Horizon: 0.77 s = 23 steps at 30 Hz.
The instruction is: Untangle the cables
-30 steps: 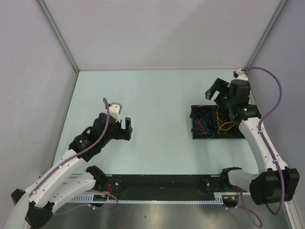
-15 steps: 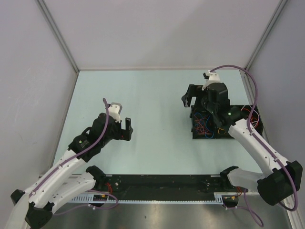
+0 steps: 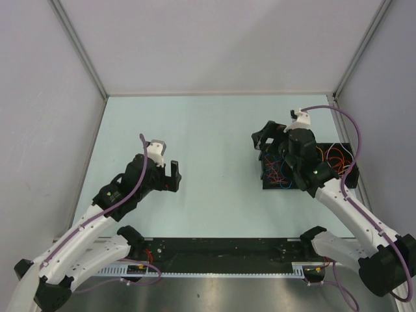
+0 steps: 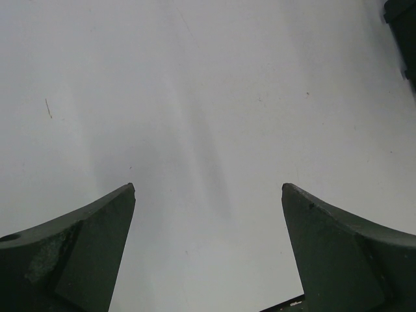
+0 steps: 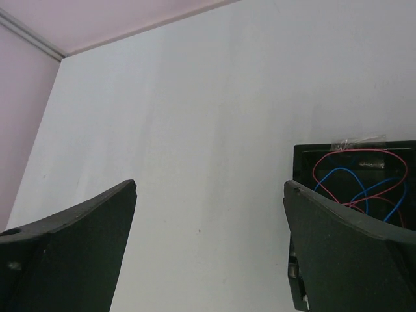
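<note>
The cables lie tangled in a black tray point(image 3: 281, 187) at the right of the table: red and blue ones point(image 3: 278, 173) at its left end, orange ones point(image 3: 335, 156) at its right end. My right gripper point(image 3: 265, 139) hangs open over the tray's far left corner, holding nothing. Its wrist view has bare table between the fingers point(image 5: 209, 186), with the tray's corner point(image 5: 300, 153) and red and blue cable loops point(image 5: 354, 184) behind the right finger. My left gripper point(image 3: 170, 177) stands open over bare table at centre left, far from the tray, also seen empty from its wrist point(image 4: 208, 187).
Grey walls close the pale green table point(image 3: 214, 130) on three sides. A black rail point(image 3: 221, 247) runs along the near edge between the arm bases. A thick purple cable point(image 3: 348, 130) loops off the right arm. A dark edge point(image 4: 403, 26) shows at the left wrist view's top right.
The right arm swung from the far right corner leftward across the tray and now sits over its far left corner, jaws still wide. The left arm has not moved.
</note>
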### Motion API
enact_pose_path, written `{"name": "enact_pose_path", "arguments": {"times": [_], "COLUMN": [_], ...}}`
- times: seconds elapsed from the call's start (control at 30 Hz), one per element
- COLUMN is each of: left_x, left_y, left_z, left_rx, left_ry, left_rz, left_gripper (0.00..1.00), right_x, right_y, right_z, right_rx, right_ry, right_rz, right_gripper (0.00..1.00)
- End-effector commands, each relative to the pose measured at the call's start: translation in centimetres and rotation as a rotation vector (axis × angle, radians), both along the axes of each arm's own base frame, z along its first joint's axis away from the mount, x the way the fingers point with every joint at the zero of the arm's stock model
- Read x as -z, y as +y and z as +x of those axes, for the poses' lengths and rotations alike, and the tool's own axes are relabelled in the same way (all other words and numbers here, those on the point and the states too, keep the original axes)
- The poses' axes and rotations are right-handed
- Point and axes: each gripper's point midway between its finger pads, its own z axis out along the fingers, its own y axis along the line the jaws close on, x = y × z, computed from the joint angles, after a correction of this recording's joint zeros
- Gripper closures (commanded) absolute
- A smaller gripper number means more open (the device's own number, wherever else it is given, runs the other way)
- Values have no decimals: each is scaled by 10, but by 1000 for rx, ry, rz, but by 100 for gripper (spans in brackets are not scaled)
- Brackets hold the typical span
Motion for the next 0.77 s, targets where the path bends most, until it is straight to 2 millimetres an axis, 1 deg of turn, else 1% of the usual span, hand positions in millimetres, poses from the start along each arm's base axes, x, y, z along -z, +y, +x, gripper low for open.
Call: {"name": "enact_pose_path", "arguments": {"times": [0.0, 0.03, 0.07, 0.1, 0.17, 0.27, 0.37, 0.6, 0.7, 0.73], "left_x": [-5, -6, -6, -6, -5, -4, -4, -4, -3, -4], "left_y": [-1, 0, -1, -1, -2, -1, -1, -1, -1, -1], "left_z": [2, 2, 2, 2, 2, 2, 2, 2, 2, 2], "left_rx": [2, 1, 3, 3, 5, 6, 3, 3, 3, 3], "left_ry": [-22, -24, -24, -25, -19, -17, -19, -17, -15, -17], "left_rz": [-18, -18, -18, -19, -16, -13, -14, -12, -12, -12], "left_gripper": [0, 0, 0, 0, 0, 0, 0, 0, 0, 0], "right_x": [-16, -13, -12, -9, -4, -3, -6, -12, -14, -16], "right_y": [-1, 0, 10, 11, 11, 8, 11, 9, 9, 9], "right_z": [7, 6, 3, 3, 3, 3, -1, -2, 0, -2], "right_rx": [21, -6, -83, -100, -102, -95, -124, -122, -126, -127], "right_ry": [-55, -54, -53, -52, -39, -33, -44, -63, -82, -87], "right_rz": [75, 55, 47, 31, 18, 12, 14, 17, -14, -9], "right_gripper": [0, 0, 0, 0, 0, 0, 0, 0, 0, 0]}}
